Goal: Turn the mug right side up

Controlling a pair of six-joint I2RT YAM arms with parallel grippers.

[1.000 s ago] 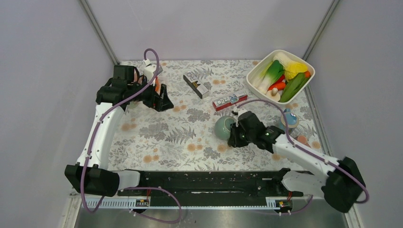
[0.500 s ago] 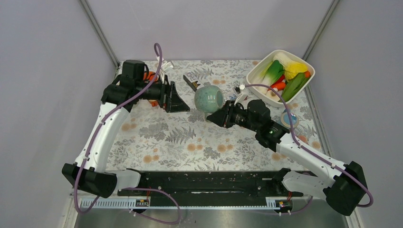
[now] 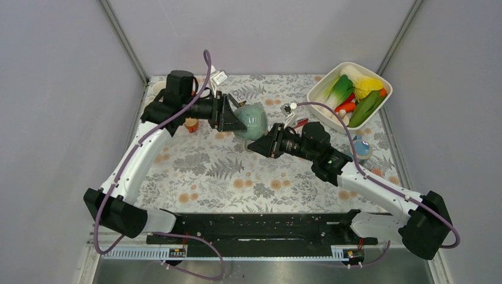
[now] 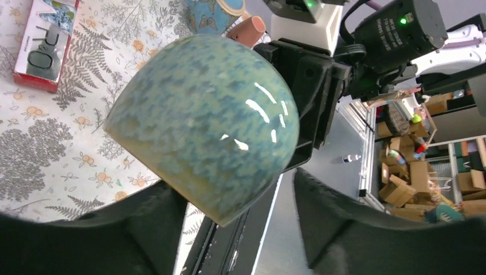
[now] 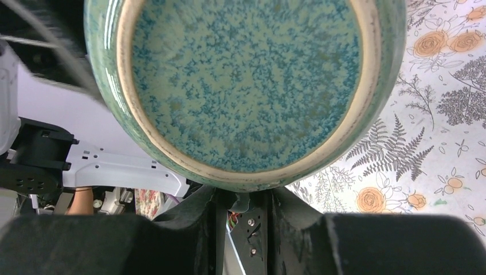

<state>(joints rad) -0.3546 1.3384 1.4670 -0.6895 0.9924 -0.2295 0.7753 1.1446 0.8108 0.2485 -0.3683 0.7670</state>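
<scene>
A speckled blue-green mug [image 3: 251, 120] hangs tipped on its side above the back of the flowered table. My right gripper [image 3: 266, 141] is shut on the mug's handle side, and its fingers [image 5: 206, 200] pinch a green piece just under the base. In the right wrist view the mug [image 5: 246, 80] shows its underside. My left gripper [image 3: 237, 118] reaches in from the left, open, with the mug's rounded body [image 4: 206, 120] between its jaws. A gap remains by one of its fingers [image 4: 321, 200].
A white bowl [image 3: 379, 77] full of toy vegetables stands at the back right. A red box [image 4: 46, 46] and a black-and-white box [image 3: 237, 94] lie near the mug. A small blue cup [image 3: 361, 148] stands to the right, an orange item [image 3: 190, 125] to the left.
The right arm lifted the mug off the table and carried it back and left. The left arm swung right to meet it, and its jaws narrowed around the mug's body.
</scene>
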